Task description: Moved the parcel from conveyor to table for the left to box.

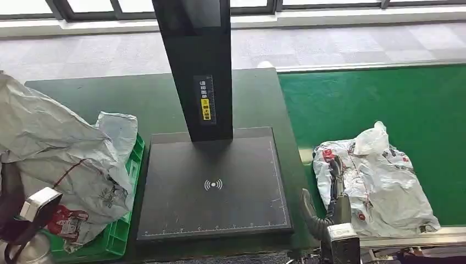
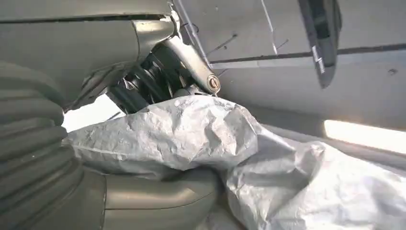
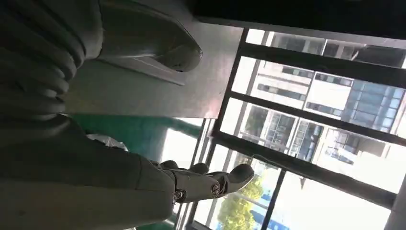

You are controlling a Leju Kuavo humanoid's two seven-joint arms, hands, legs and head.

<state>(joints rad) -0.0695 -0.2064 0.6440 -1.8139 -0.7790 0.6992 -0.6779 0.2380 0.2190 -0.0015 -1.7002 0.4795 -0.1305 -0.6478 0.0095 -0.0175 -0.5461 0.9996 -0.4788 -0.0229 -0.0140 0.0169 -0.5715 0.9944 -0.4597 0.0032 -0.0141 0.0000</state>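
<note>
Gripping one grey parcel (image 1: 52, 148) in my left hand (image 2: 143, 143) over the green crate (image 1: 123, 231) at lower left for boxing, my right hand (image 1: 335, 181) – fingers apart, empty – waits near the next parcel (image 1: 379, 181) (lower right, on the conveyor (image 1: 357, 99)).

Head view: high, facing forward and down over the dark table (image 1: 258, 104) and green conveyor (image 1: 384, 99). Left wrist view: very close behind the left hand (image 2: 158, 81), pressed against a grey bag (image 2: 201, 134), probably the one at the head view's left. Right wrist view: turned, facing out past the right hand (image 3: 206, 182) to windows (image 3: 325, 124).
</note>
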